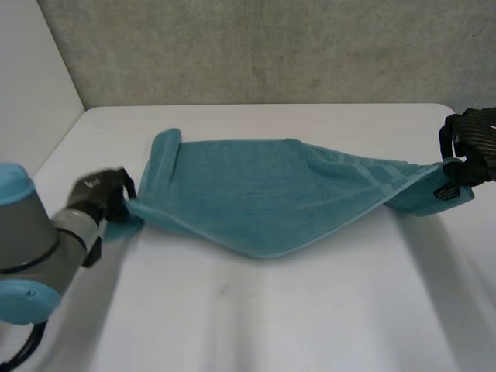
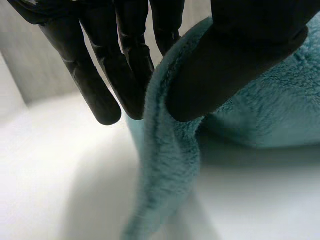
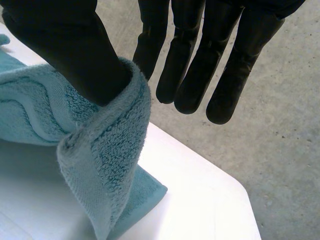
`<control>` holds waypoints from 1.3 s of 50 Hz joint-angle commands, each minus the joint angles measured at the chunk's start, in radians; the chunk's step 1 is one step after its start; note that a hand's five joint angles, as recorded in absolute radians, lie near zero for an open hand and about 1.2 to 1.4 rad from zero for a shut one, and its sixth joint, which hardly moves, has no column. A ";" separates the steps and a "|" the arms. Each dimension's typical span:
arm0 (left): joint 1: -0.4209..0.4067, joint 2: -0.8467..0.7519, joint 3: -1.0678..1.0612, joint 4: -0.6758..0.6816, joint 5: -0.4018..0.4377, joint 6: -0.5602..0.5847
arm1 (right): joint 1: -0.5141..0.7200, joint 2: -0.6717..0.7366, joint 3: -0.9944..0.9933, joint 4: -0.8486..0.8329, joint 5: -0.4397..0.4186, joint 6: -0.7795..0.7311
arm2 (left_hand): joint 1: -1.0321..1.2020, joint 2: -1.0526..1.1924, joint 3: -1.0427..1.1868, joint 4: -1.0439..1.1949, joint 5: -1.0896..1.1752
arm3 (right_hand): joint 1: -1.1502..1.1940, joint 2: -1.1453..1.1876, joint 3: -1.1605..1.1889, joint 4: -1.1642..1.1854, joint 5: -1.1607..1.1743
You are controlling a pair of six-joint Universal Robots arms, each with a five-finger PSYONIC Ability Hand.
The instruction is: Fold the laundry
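Note:
A teal towel (image 1: 263,194) is stretched across the white table (image 1: 271,318) between my two hands, its middle sagging onto the tabletop. My left hand (image 1: 105,194) is at the towel's left end. There its thumb (image 2: 225,65) pinches the towel's edge (image 2: 170,165) against the fingers (image 2: 100,80). My right hand (image 1: 471,143) holds the right end a little above the table. Its thumb (image 3: 75,55) presses a folded corner of the towel (image 3: 105,150) against the fingers (image 3: 200,65), and the corner hangs below the grip.
A grey wall (image 1: 271,46) runs behind the table's far edge. My right hand is over the table's right edge, with the table corner (image 3: 220,200) and the concrete wall (image 3: 285,150) beyond it. Bare tabletop lies in front of the towel.

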State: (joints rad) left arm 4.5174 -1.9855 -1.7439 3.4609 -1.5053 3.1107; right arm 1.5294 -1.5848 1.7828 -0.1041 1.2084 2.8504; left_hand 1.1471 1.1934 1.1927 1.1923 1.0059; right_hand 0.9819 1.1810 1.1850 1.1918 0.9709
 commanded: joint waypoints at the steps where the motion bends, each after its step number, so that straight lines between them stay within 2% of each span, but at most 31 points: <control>1: 0.037 0.328 -0.071 0.018 -0.024 0.113 | -0.029 -0.013 -0.019 0.098 -0.024 -0.107 | 0.249 0.203 0.204 0.204 0.216 | 0.414 0.215 0.211 0.204 0.251; 4: 0.049 0.398 -0.086 0.001 -0.023 0.157 | -0.041 -0.021 -0.029 0.150 -0.035 -0.166 | 0.249 0.203 0.204 0.204 0.216 | 0.414 0.215 0.211 0.204 0.251; 6: 0.063 0.523 -0.117 -0.048 -0.021 0.268 | -0.072 -0.055 -0.062 0.265 -0.052 -0.271 | 0.249 0.203 0.204 0.204 0.216 | 0.414 0.215 0.211 0.204 0.251; 7: 0.063 0.524 -0.117 -0.048 -0.021 0.269 | -0.072 -0.055 -0.062 0.265 -0.052 -0.272 | 0.249 0.203 0.204 0.204 0.216 | 0.414 0.215 0.211 0.204 0.251; 9: 0.065 0.574 -0.129 -0.103 -0.007 0.347 | -0.080 -0.087 -0.101 0.413 -0.066 -0.385 | 0.249 0.203 0.204 0.204 0.216 | 0.414 0.215 0.211 0.204 0.251; 10: 0.065 0.574 -0.129 -0.103 -0.007 0.347 | -0.080 -0.087 -0.102 0.414 -0.066 -0.385 | 0.249 0.203 0.204 0.204 0.216 | 0.414 0.215 0.211 0.204 0.251; 12: 0.065 0.589 -0.143 -0.167 0.014 0.394 | -0.081 -0.087 -0.121 0.516 -0.067 -0.469 | 0.249 0.203 0.204 0.204 0.216 | 0.414 0.215 0.211 0.204 0.251; 19: 0.075 0.567 -0.170 -0.218 0.056 0.443 | -0.083 -0.067 -0.106 0.636 -0.067 -0.633 | 0.249 0.203 0.204 0.204 0.216 | 0.414 0.215 0.211 0.204 0.251; 21: 0.081 0.537 -0.174 -0.218 0.063 0.456 | -0.078 -0.029 -0.097 0.636 -0.063 -0.668 | 0.249 0.203 0.204 0.204 0.216 | 0.414 0.215 0.211 0.204 0.251; 23: 0.085 0.417 -0.161 -0.218 0.076 0.492 | -0.071 0.082 -0.098 0.636 -0.041 -0.715 | 0.249 0.203 0.204 0.204 0.216 | 0.414 0.215 0.211 0.204 0.251; 25: 0.083 0.358 -0.151 -0.218 0.076 0.517 | -0.071 0.135 -0.106 0.636 -0.033 -0.723 | 0.249 0.203 0.204 0.204 0.216 | 0.414 0.215 0.211 0.204 0.251; 29: 0.074 0.249 -0.101 -0.215 0.071 0.580 | -0.066 0.223 -0.152 0.612 -0.012 -0.720 | 0.249 0.203 0.204 0.204 0.216 | 0.414 0.215 0.211 0.204 0.251; 31: 0.063 0.135 -0.019 -0.214 0.068 0.644 | -0.013 0.291 -0.248 0.574 0.019 -0.698 | 0.249 0.203 0.204 0.204 0.216 | 0.414 0.215 0.211 0.204 0.251; 32: 0.063 0.134 -0.019 -0.213 0.068 0.645 | -0.012 0.292 -0.249 0.574 0.019 -0.698 | 0.249 0.203 0.204 0.204 0.216 | 0.414 0.215 0.211 0.204 0.251; 34: 0.034 0.059 0.114 -0.207 0.063 0.684 | 0.061 0.370 -0.424 0.531 0.083 -0.623 | 0.249 0.203 0.204 0.204 0.216 | 0.414 0.215 0.211 0.204 0.251; 37: 0.014 0.034 0.201 -0.200 0.062 0.694 | 0.092 0.402 -0.536 0.511 0.120 -0.575 | 0.249 0.203 0.204 0.204 0.216 | 0.414 0.215 0.211 0.204 0.251; 39: -0.023 0.001 0.399 -0.169 0.062 0.684 | 0.141 0.440 -0.777 0.450 0.187 -0.499 | 0.249 0.203 0.204 0.204 0.216 | 0.414 0.215 0.211 0.204 0.251; 40: -0.023 0.000 0.400 -0.169 0.062 0.684 | 0.141 0.440 -0.778 0.449 0.188 -0.499 | 0.249 0.203 0.204 0.204 0.216 | 0.414 0.215 0.211 0.204 0.251; 42: -0.038 -0.007 0.591 -0.090 0.060 0.665 | 0.159 0.453 -0.996 0.329 0.229 -0.433 | 0.249 0.203 0.204 0.204 0.216 | 0.414 0.215 0.211 0.204 0.251; 43: -0.038 -0.007 0.592 -0.089 0.060 0.664 | 0.160 0.453 -0.997 0.328 0.229 -0.433 | 0.249 0.203 0.204 0.204 0.216 | 0.414 0.215 0.211 0.204 0.251; 44: -0.038 -0.007 0.592 -0.089 0.060 0.664 | 0.161 0.454 -1.067 0.245 0.243 -0.398 | 0.249 0.203 0.204 0.204 0.216 | 0.414 0.215 0.211 0.204 0.251; 45: -0.049 -0.004 0.689 0.017 0.059 0.640 | 0.155 0.448 -1.094 0.148 0.250 -0.355 | 0.249 0.203 0.204 0.204 0.216 | 0.414 0.215 0.211 0.204 0.251; 46: -0.050 0.003 0.737 0.118 0.054 0.605 | 0.155 0.448 -1.094 0.147 0.250 -0.355 | 0.249 0.203 0.204 0.204 0.216 | 0.414 0.215 0.211 0.204 0.251; 47: -0.060 0.017 0.748 0.214 0.059 0.577 | 0.158 0.430 -1.082 0.000 0.267 -0.304 | 0.249 0.203 0.204 0.204 0.216 | 0.414 0.215 0.211 0.204 0.251; 48: -0.060 0.017 0.748 0.214 0.059 0.577 | 0.158 0.430 -1.082 -0.002 0.267 -0.304 | 0.249 0.203 0.204 0.204 0.216 | 0.414 0.215 0.211 0.204 0.251; 50: -0.049 0.040 0.761 0.315 0.042 0.539 | 0.156 0.366 -1.009 -0.115 0.275 -0.283 | 0.249 0.203 0.204 0.204 0.216 | 0.414 0.215 0.211 0.204 0.251; 56: -0.054 0.037 0.727 0.285 0.017 0.529 | 0.153 0.301 -0.865 -0.101 0.253 -0.282 | 0.249 0.203 0.204 0.204 0.216 | 0.414 0.215 0.211 0.204 0.251; 65: -0.049 0.014 0.467 0.245 0.020 0.447 | 0.161 0.302 -0.611 -0.048 0.188 -0.289 | 0.249 0.203 0.204 0.204 0.216 | 0.414 0.215 0.211 0.204 0.251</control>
State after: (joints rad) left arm 4.4660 -1.9512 -1.1226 3.7303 -1.4873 3.6039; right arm 1.6876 -1.2920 1.0363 -0.1975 1.4346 2.5664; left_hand 1.1741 1.2184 1.2168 1.2175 1.0325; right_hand 0.9819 1.1840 1.1862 1.1920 0.9918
